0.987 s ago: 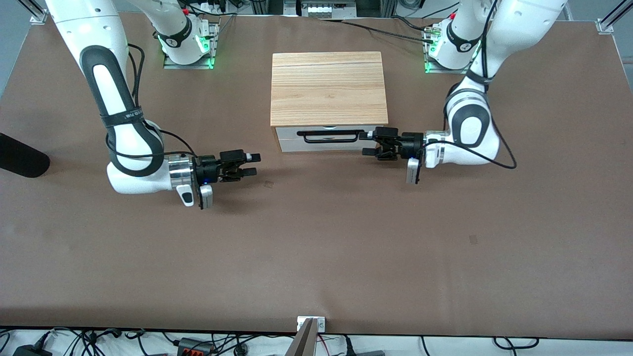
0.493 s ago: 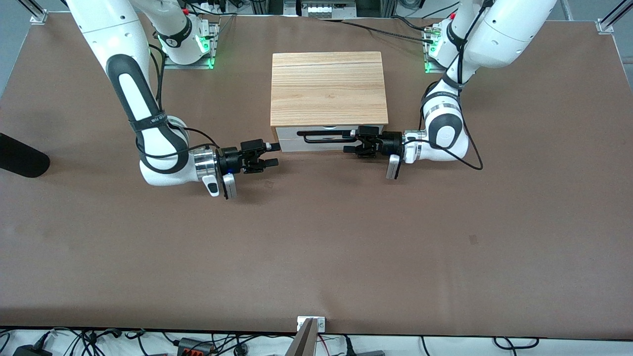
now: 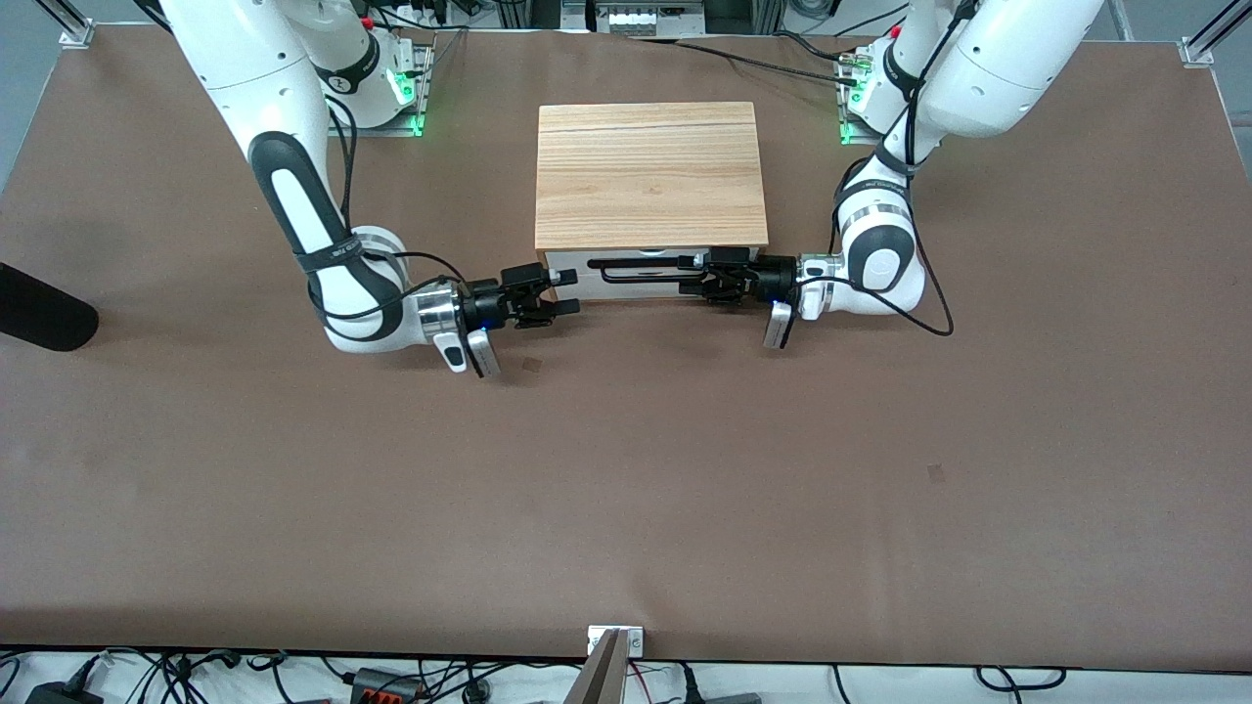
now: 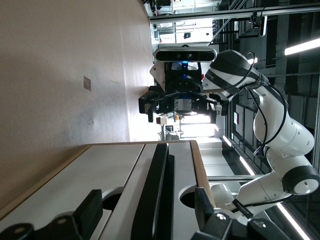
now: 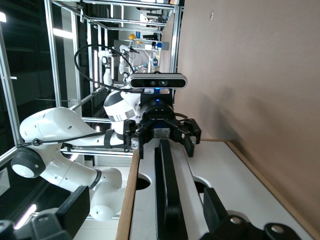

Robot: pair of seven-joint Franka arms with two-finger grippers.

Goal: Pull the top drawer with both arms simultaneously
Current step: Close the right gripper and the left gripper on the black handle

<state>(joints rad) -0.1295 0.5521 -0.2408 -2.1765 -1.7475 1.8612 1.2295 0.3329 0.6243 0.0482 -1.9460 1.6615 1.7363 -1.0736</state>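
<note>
The top drawer has a white front and a long black bar handle, and it sits closed under the wooden cabinet top. My left gripper is open at the handle's end toward the left arm. In the left wrist view the handle runs between my open left gripper across the drawer front. My right gripper is open at the cabinet's corner toward the right arm. In the right wrist view the handle lies between my open right gripper.
The cabinet stands on a brown table. A second white drawer front lies below the top one. A black object lies at the table edge toward the right arm's end.
My right gripper has moved toward the cabinet up to the handle's end. My left gripper has moved along the drawer front onto the handle's other end. The drawer has not moved.
</note>
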